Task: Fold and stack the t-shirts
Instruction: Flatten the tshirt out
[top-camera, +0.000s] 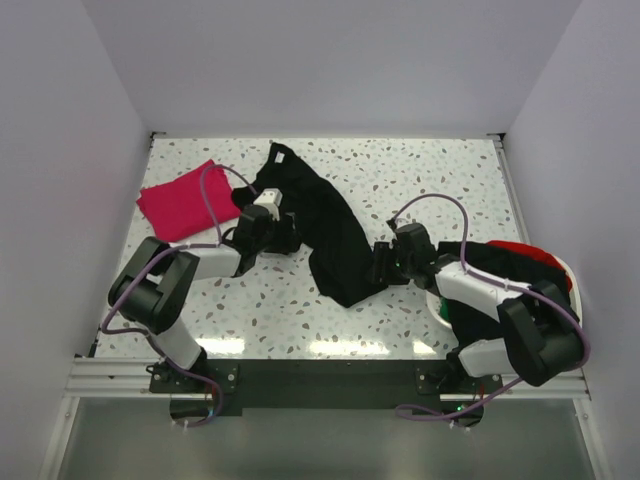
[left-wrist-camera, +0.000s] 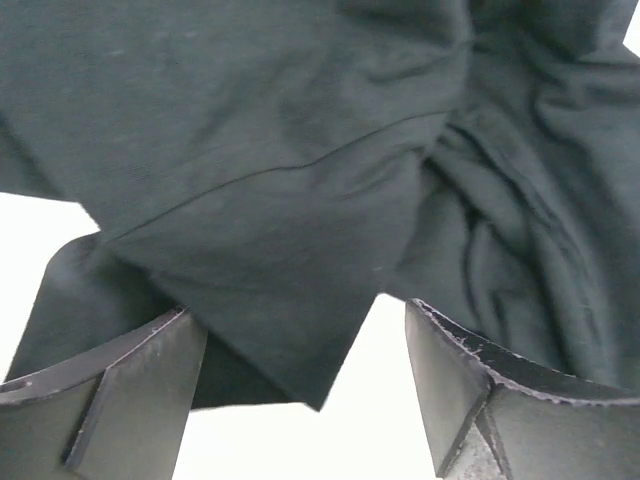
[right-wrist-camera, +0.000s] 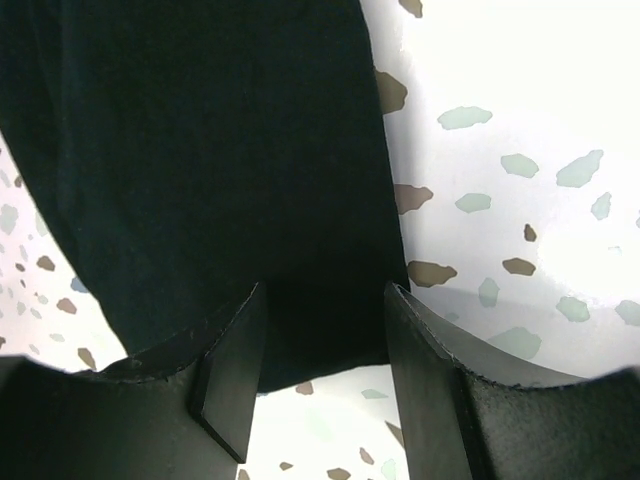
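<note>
Soft, light black t-shirt (top-camera: 325, 225) was found crumpled diagonally from the worktop (top-camera: 420, 170) far edge to centre, left tool (left-wrist-camera: 298, 312) and right tool (right-wrist-camera: 325, 292) both spread open over its edges; hem corners were judged best pinched.

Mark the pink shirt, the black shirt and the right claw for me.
pink shirt (top-camera: 183, 205): top view, centre of the folded cloth.
black shirt (top-camera: 322, 225): top view, middle of its crumpled body.
right claw (right-wrist-camera: 325, 300): right wrist view, gap between its fingertips.

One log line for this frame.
black t-shirt: unfolded | left hand: open over it | right hand: open astride its edge | pink t-shirt: folded, apart
</note>
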